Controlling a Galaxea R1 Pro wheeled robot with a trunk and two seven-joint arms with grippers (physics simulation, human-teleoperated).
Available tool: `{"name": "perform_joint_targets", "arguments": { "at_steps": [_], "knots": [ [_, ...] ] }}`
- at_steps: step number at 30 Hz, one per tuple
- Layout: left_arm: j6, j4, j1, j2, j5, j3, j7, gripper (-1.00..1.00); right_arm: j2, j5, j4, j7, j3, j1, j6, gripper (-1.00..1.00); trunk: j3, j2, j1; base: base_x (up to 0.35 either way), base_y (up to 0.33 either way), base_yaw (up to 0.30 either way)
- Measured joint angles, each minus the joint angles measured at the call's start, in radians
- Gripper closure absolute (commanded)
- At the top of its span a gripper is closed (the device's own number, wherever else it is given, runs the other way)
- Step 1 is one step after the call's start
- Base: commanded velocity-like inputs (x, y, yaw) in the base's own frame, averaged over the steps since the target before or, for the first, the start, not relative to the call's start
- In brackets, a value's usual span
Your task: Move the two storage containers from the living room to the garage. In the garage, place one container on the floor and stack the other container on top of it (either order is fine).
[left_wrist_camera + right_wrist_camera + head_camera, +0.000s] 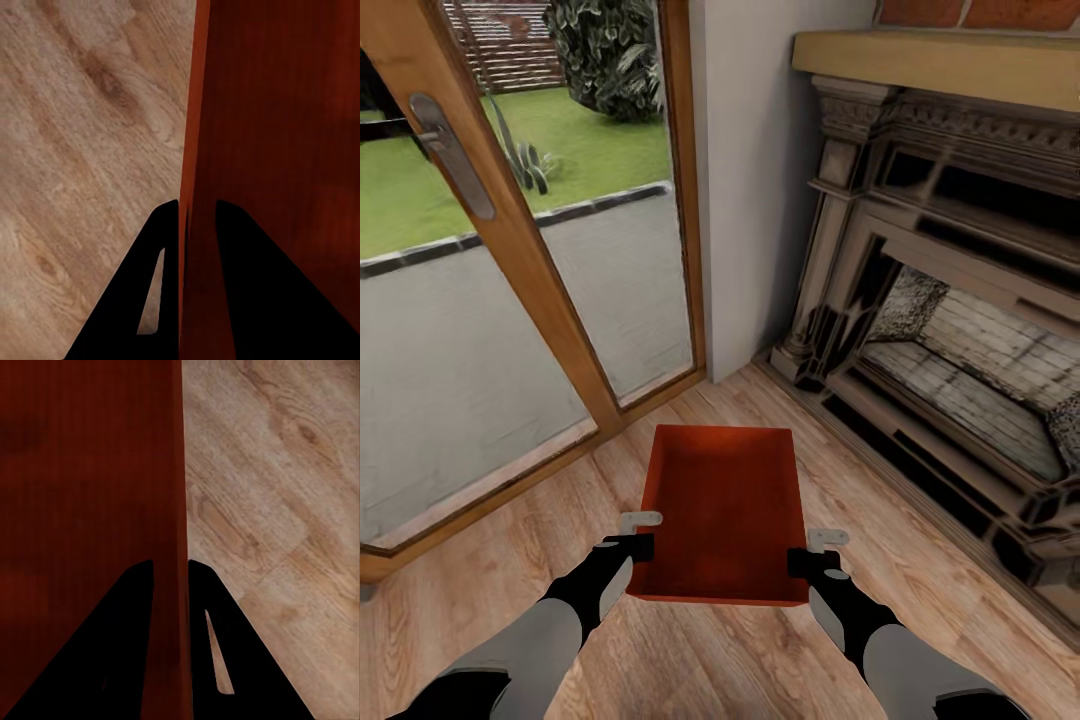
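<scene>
Storage container (725, 505), red-orange and open-topped, sits low in the centre of the head view, carried between the two arms above the light wood plank floor (960, 640) of the living room. Only one bin is to be seen; its inside looks empty. The left hand (641, 533) pinches the wall at the bin's left side, and the left wrist view shows that thin wall (196, 150) standing between two dark fingers (255, 300), one inside the bin and one outside, closed snugly onto it. The right hand (817, 551) does the same on the opposite wall (180, 495), fingers (112, 660) clamped either side of the rim.

Beyond the bin, a wood-framed glass door (530, 270) fills the upper left of the frame, with paving and lawn outside; a white wall strip (760, 180) stands at the upper centre, and the ornate fireplace (960, 300) with its brick lining takes the right side.

Judging the risk: each grip is a narrow pinch on a plain thin wall, so if the arms drift apart or together during driving, the bin could twist, slip and drop. The robot also faces a corner, close to door frame and hearth; turning toward the garage with the bin held out in front could knock it against either.
</scene>
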Motion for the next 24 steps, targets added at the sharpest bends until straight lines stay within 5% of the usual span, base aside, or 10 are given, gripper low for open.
{"name": "perform_joint_targets", "arguments": {
  "at_steps": [24],
  "knots": [
    [0.0,0.0,0.0,0.0,0.001,-0.001,0.0,1.0,0.0,-0.001,-0.001,0.0,0.001,0.0,0.0,1.0,0.075,0.168,-0.092,0.0,0.0,0.0]
  ]
}}
